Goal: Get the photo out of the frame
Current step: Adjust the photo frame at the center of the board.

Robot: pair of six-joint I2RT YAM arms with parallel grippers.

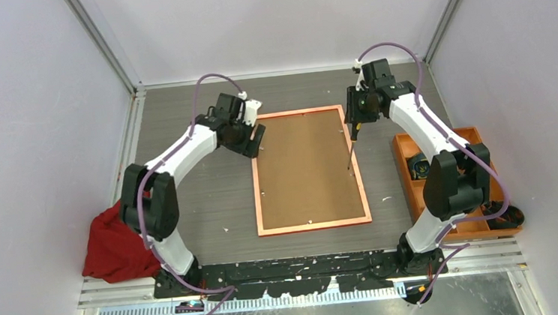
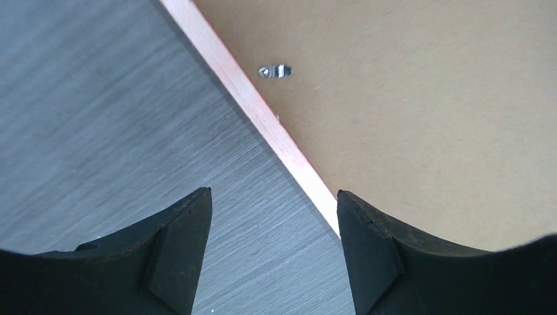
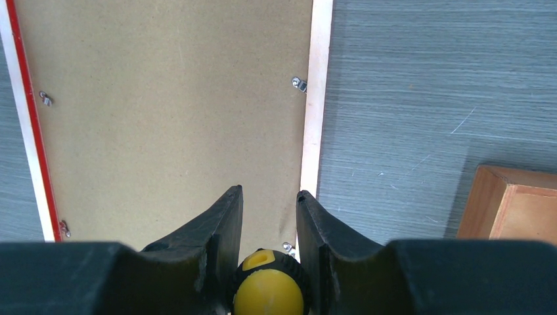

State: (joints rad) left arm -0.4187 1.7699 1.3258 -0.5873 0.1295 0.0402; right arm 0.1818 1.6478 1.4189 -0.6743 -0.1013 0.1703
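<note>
Grey surface [image 1: 212, 200] bears the frame [image 1: 314, 226] face down, backing board [image 1: 305, 167] seated, clips [image 3: 299, 84] over it; photo unseen, judged underneath, nothing extracted. Right end effector [image 3: 269, 191] clamps a yellow-handled screwdriver [image 3: 269, 292]; left end effector [image 2: 274, 192] gapes empty over the rail.

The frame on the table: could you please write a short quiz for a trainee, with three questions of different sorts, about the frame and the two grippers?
1. True or false: the frame lies face down, with its brown backing board turned up.
2. What does the right gripper hold?
A. a sponge
B. a tool with a yellow and black handle
C. nothing
3. Fill the gap: the left gripper stands astride the frame's edge and is ____.

Key: 1 true; 2 B; 3 open.
</note>
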